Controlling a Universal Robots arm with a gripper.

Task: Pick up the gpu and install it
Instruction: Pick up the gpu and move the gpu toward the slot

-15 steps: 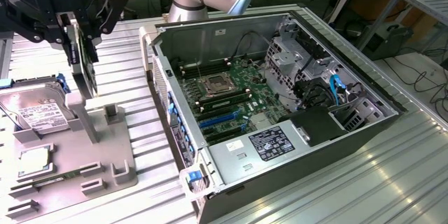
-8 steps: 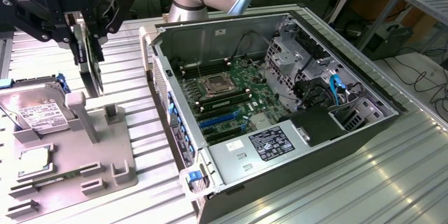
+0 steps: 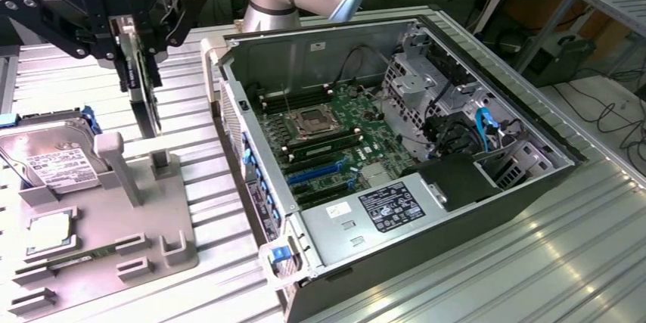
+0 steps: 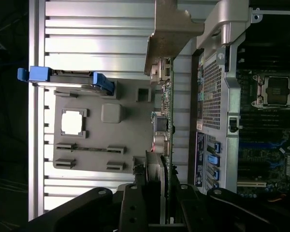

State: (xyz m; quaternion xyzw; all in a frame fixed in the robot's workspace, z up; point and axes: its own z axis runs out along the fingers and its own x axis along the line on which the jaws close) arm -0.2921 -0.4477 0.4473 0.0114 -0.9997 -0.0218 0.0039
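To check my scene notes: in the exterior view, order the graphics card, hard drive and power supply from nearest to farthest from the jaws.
1. Graphics card: held in the jaws.
2. Hard drive: on the grey holder.
3. Power supply: inside the computer case, exterior view's right.

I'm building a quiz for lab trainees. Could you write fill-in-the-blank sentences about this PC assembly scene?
The gripper holds the gpu edge-on ___ the gray fixture.
The computer case has its side ___, exposing the motherboard.
The hard drive on the fixture carries a ___ label.
In the exterior view, the case lies on the gpu's ___.
Missing words: above; open; white; right.
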